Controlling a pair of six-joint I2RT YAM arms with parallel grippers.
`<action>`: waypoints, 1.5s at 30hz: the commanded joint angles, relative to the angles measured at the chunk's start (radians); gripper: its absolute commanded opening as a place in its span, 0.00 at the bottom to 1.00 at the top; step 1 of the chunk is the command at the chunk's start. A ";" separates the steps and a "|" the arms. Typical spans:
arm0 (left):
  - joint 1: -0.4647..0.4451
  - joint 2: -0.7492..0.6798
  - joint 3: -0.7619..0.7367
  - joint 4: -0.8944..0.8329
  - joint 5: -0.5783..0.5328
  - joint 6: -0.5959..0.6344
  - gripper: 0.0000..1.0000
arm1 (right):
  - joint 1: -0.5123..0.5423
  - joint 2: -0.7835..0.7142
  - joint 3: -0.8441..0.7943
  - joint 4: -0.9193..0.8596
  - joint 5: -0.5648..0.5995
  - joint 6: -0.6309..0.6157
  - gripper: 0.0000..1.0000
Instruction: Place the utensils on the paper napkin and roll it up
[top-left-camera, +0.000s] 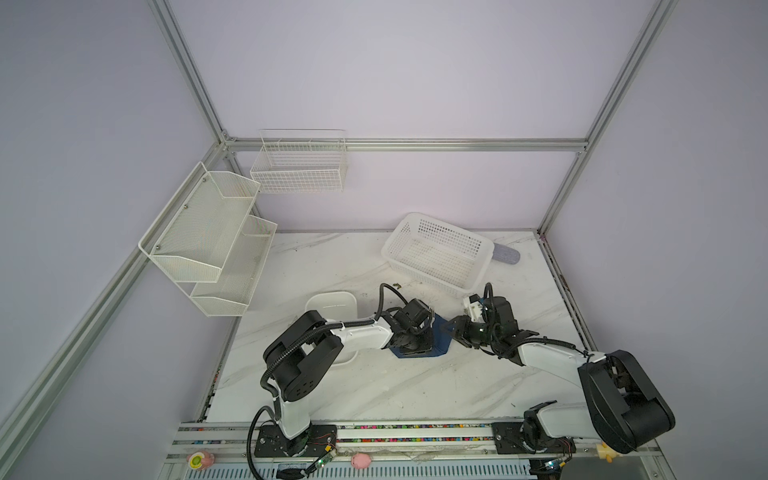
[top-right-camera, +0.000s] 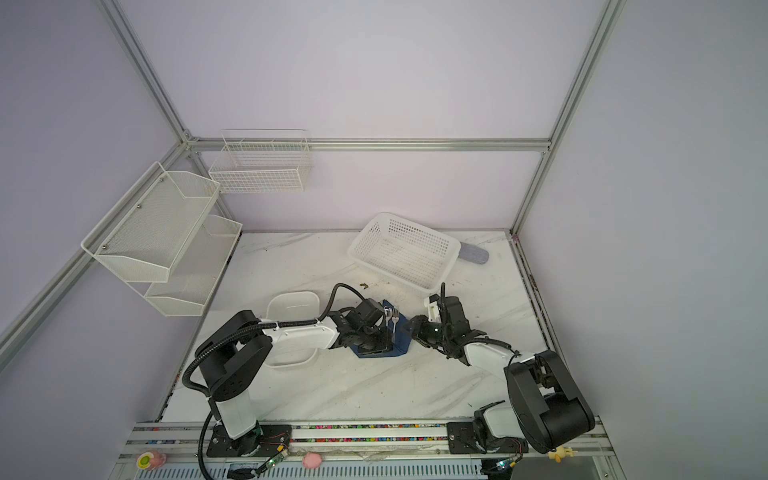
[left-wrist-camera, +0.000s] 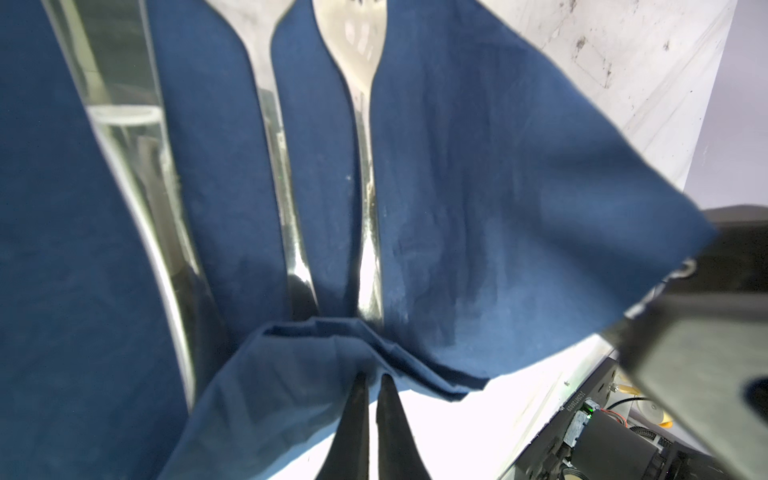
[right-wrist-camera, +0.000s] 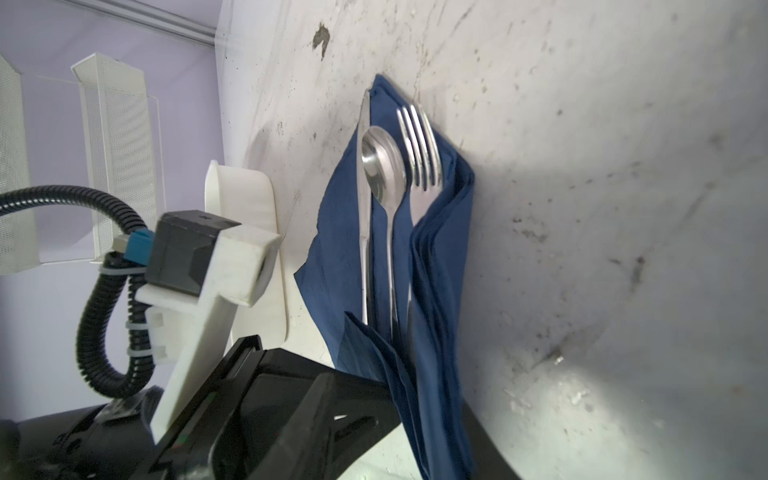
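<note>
- Top views: paper napkin (top-right-camera: 402, 338) lies centre frame on the table (top-left-camera: 374, 374), between the left gripper (left-wrist-camera: 372, 384) and right gripper (top-left-camera: 448, 328).
- Left wrist: fingers clenched on the napkin's near fold, lower centre. Knife (left-wrist-camera: 124, 145), spoon (left-wrist-camera: 286, 187) and fork (left-wrist-camera: 365, 166) lie side by side on it, so placing is done.
- Right wrist: a side flap is raised over the fork handle at centre. Can't tell the right grip. Rolling looks barely begun.

Both top views are evenly lit; at the left wrist the paper napkin (left-wrist-camera: 498, 187) blurs, table (left-wrist-camera: 436, 436) glaring white.
</note>
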 joint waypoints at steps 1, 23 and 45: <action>0.003 -0.048 0.033 0.006 -0.020 0.011 0.08 | 0.013 0.008 0.045 -0.084 0.029 -0.051 0.41; 0.016 -0.043 0.016 0.014 -0.028 -0.021 0.06 | 0.090 0.026 0.104 -0.210 0.180 -0.071 0.19; 0.023 0.014 0.011 0.077 -0.001 -0.041 0.05 | 0.197 0.037 0.160 -0.186 0.230 0.001 0.04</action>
